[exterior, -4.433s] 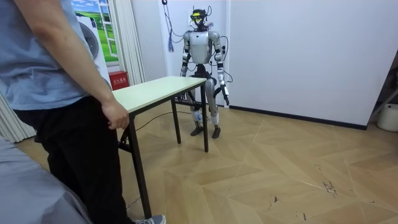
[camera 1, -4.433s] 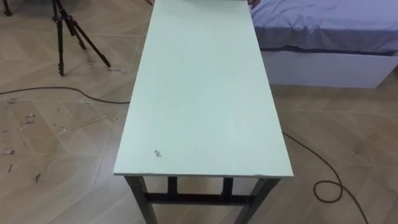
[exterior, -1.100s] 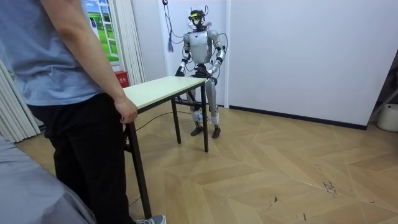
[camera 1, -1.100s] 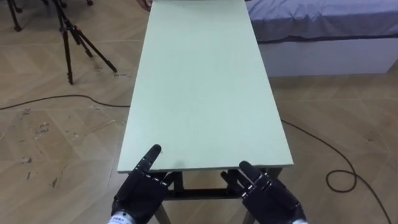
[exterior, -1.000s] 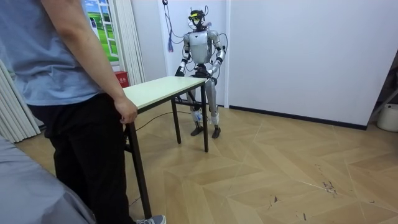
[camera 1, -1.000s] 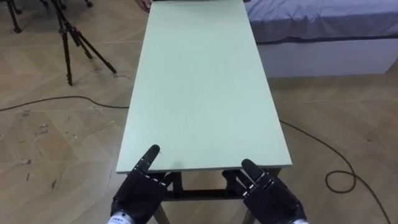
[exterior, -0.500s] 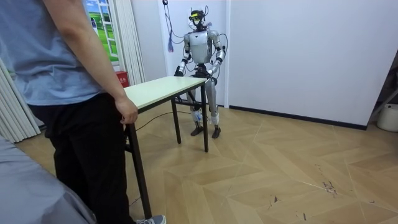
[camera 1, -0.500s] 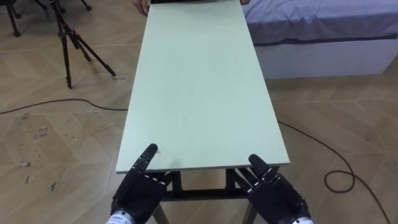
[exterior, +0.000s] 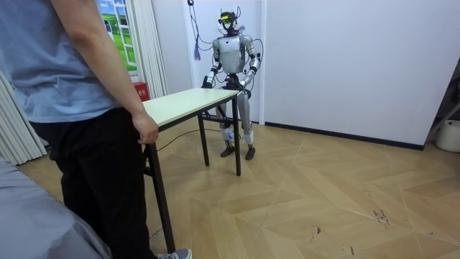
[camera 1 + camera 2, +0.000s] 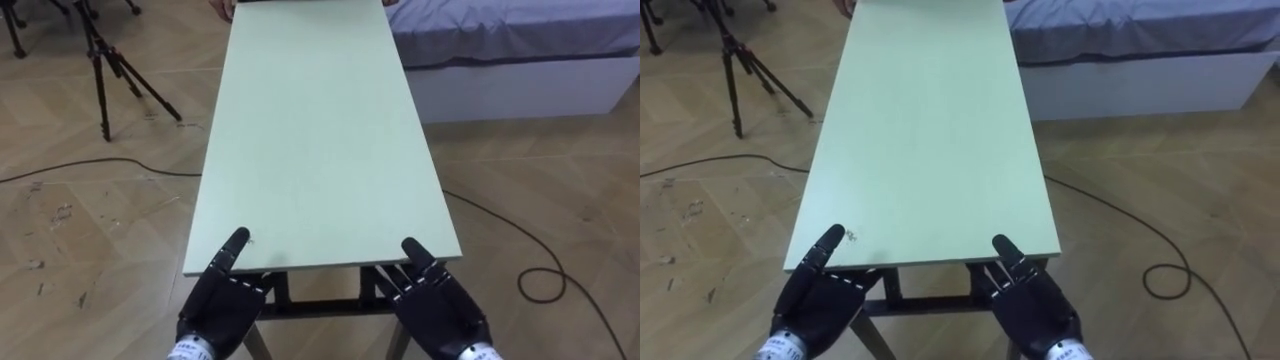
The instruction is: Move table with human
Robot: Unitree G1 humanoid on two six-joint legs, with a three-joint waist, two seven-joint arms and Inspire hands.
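The bench (image 10: 320, 130) runs lengthwise straight ahead, with the left hand (image 10: 222, 300) and right hand (image 10: 435, 305) equally near at its short near edge, one by each corner; whether either grips it I cannot tell, and a person's hand (image 9: 147, 131) holds the far end.

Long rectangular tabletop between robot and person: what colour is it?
Plain pale mint green tabletop; shows best in the left eye view.
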